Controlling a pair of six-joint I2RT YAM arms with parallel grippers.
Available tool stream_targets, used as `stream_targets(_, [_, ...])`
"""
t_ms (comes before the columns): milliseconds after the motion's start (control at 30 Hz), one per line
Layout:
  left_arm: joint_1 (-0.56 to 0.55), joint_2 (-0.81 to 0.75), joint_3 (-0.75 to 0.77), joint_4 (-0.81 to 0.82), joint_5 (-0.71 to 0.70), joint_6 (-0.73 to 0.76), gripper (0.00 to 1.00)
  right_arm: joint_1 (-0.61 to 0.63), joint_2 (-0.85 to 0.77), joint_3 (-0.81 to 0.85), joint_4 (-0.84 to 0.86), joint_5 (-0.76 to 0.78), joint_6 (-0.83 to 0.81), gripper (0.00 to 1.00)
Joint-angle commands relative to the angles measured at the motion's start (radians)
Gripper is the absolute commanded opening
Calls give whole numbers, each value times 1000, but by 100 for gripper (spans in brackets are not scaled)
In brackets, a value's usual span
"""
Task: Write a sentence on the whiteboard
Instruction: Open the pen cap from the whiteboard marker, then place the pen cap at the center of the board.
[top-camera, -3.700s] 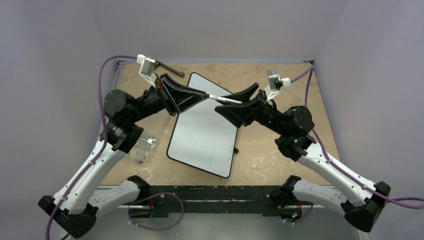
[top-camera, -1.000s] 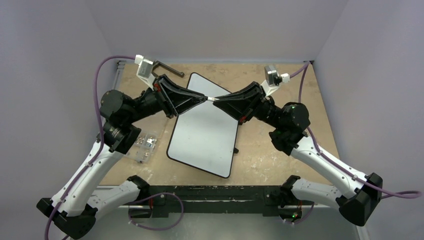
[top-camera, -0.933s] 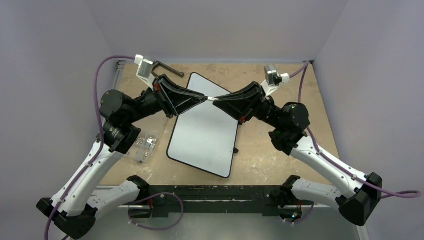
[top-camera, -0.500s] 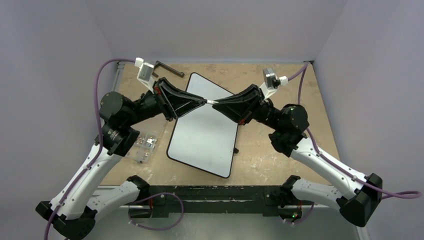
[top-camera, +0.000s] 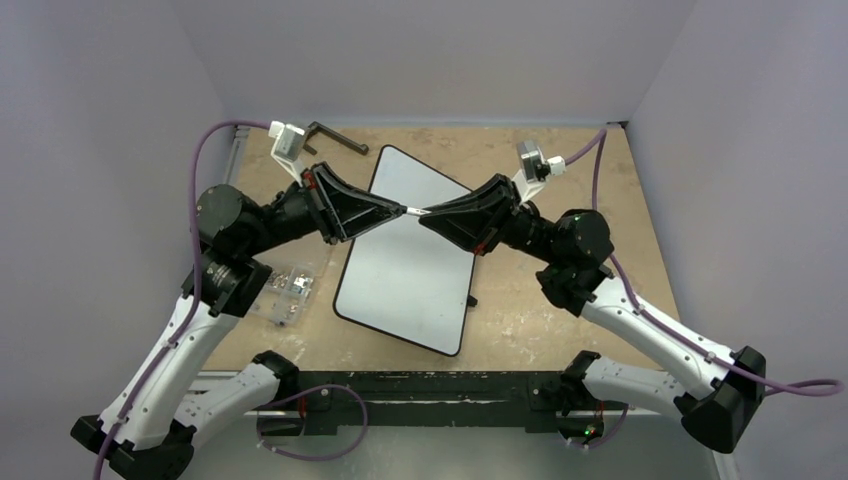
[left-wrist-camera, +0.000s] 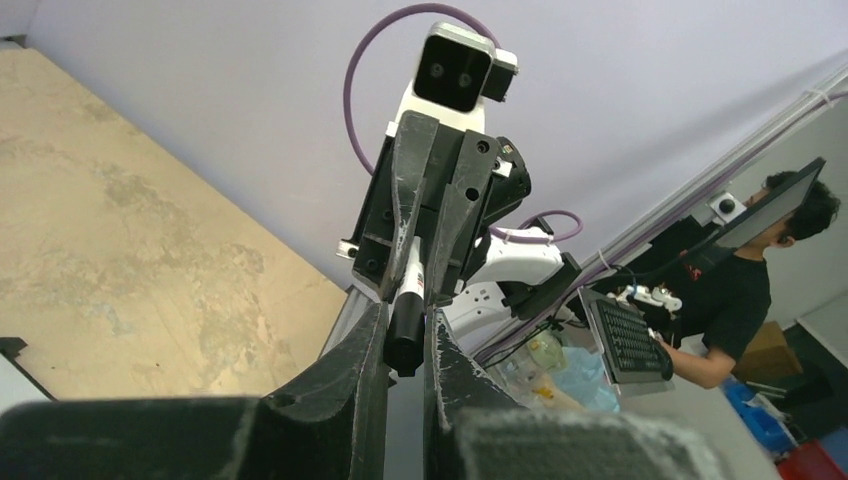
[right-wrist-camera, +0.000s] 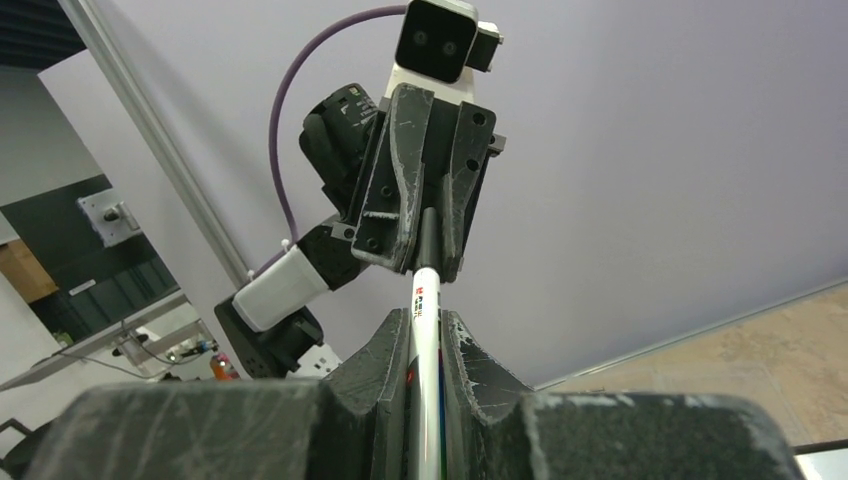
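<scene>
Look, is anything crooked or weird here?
Yes. The whiteboard lies crooked, turned slantwise to the edges of the table, and shows no writing. Above it, the left tool and the right tool both pinch one marker, each holding one end.

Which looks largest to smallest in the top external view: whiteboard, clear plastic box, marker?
Largest: whiteboard.
Then clear plastic box.
Smallest: marker, but it is mostly hidden, so its rank against the box is unsure.

Even soft light, faint shadows; near fingers (left-wrist-camera: 350, 400) blurred in wrist views.
</scene>
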Motion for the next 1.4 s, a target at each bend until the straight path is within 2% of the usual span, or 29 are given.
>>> stream_targets(0, [77,-40,12,16,-84,-74,0,-2,-80,6,102,-69,-13,0])
stream_targets(200, [139,-60,51,-97,-68,-74,0,-2,-93,11,79,-71,-29,0])
stream_targets(333, [168,-77,97,-234,-85,22,0,-5,-95,27,25,-68,-60,0])
stream_targets(467, [173,-102,177,-469,-209,182,0,-4,-102,51,-117,-13,-134,0])
stream_targets(600, [173,-139,191,-686,-433,312,0,-4,-104,81,-265,52,-223,0])
stream_targets(733, [173,-191,69,-752,-593,359,0,-4,-109,87,-355,114,-285,0])
stream_targets(933, [173,-242,-149,-799,-819,299,0,-4,-107,83,-425,155,-328,0])
stream_targets(1133, [173,-266,-342,-773,-910,179,0,-4,-112,71,-480,192,-343,0])
stream_targets(1367, [173,-226,-543,-668,-934,95,0,-3,-116,56,-522,219,-355,0])
